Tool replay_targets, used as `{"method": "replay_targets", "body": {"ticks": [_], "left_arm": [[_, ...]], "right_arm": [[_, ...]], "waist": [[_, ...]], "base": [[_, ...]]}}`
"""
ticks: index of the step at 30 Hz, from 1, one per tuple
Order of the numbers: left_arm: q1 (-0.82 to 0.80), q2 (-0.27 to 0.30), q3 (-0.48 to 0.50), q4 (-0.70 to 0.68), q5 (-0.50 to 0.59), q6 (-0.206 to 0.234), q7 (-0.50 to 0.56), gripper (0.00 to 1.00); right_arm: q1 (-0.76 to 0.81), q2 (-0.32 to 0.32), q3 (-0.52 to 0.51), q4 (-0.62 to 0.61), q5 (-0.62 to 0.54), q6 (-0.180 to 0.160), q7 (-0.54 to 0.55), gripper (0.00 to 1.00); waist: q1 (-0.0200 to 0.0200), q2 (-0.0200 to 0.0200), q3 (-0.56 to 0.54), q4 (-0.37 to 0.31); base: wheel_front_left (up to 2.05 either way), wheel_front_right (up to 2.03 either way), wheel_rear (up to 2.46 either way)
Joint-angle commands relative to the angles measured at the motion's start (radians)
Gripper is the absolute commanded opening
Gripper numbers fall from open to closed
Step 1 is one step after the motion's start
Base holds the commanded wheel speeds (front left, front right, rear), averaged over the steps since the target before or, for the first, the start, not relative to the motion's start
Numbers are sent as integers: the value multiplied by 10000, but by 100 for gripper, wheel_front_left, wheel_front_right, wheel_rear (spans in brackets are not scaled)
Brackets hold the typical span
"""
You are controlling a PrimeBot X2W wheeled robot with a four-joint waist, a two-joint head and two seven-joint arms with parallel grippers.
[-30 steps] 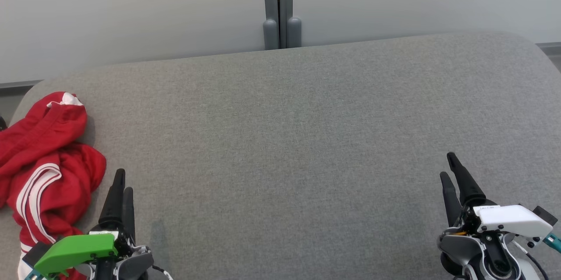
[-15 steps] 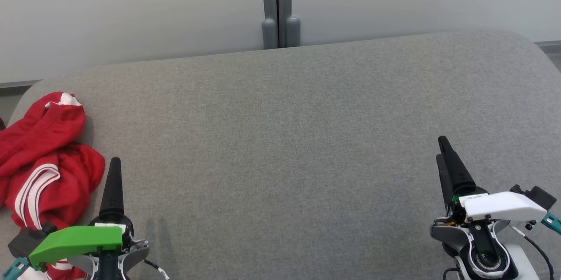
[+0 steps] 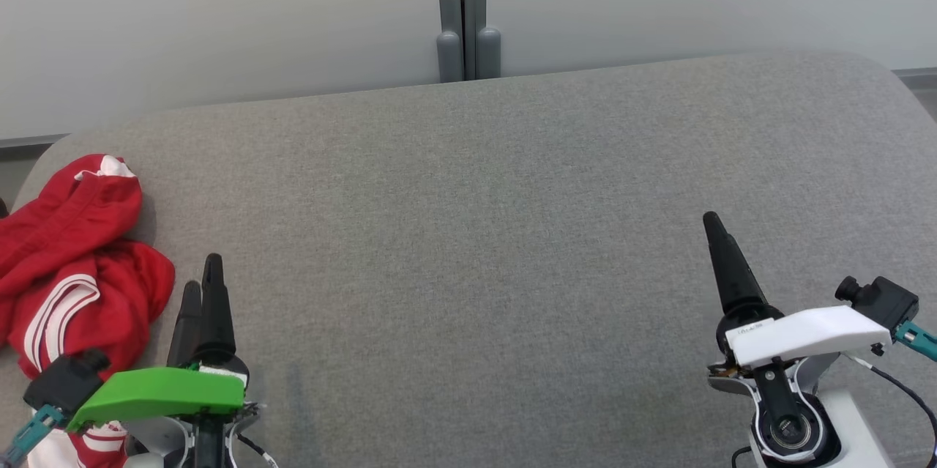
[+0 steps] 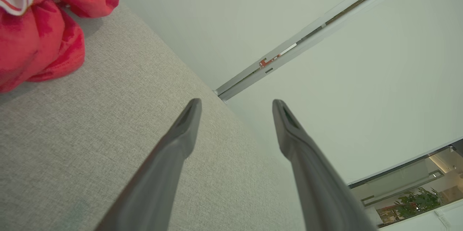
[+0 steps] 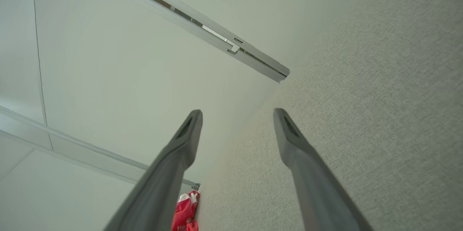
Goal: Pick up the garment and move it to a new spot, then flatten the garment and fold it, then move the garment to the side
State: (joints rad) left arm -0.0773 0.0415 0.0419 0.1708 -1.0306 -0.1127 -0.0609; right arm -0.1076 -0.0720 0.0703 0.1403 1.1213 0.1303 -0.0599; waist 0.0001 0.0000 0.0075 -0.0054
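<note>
1. The red garment [image 3: 73, 263] sits crumpled at the left end of the grey cushion [image 3: 476, 234], with its long side running roughly near-to-far along that edge.
2. The left gripper [image 3: 203, 270] is just beside it, garment off to its left. The right gripper [image 3: 714, 230] is well apart at the other end, so I'd say this pickup belongs to the left arm.
3. Both have their fingers spread with nothing between them; the wrist views make that clear.
4. Compared with a second ago, the left gripper has rolled and nudged forward, and the right has crept forward and inward. The garment hasn't budged.
</note>
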Motion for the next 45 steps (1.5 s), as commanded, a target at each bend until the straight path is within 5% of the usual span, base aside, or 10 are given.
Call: {"method": "replay_targets", "body": {"ticks": [1,19,45], "left_arm": [[-104,69,-63,-170,529,92,-104,100],[-186,85,-550,-66,3840,650,-657,100],[-200,105,-876,118,6241,926,-1306,100]], "right_arm": [[-220,-66,75,-178,-472,3,-108,100],[-384,-230,374,574,-4195,4,-663,100],[-523,-266,972,508,-6867,4,-1312,100]], "waist": [[-1,0,-1,-7],[-1,0,-29,-8],[-1,0,-56,0]], "base": [[0,0,0],[0,0,0],[0,0,0]]}}
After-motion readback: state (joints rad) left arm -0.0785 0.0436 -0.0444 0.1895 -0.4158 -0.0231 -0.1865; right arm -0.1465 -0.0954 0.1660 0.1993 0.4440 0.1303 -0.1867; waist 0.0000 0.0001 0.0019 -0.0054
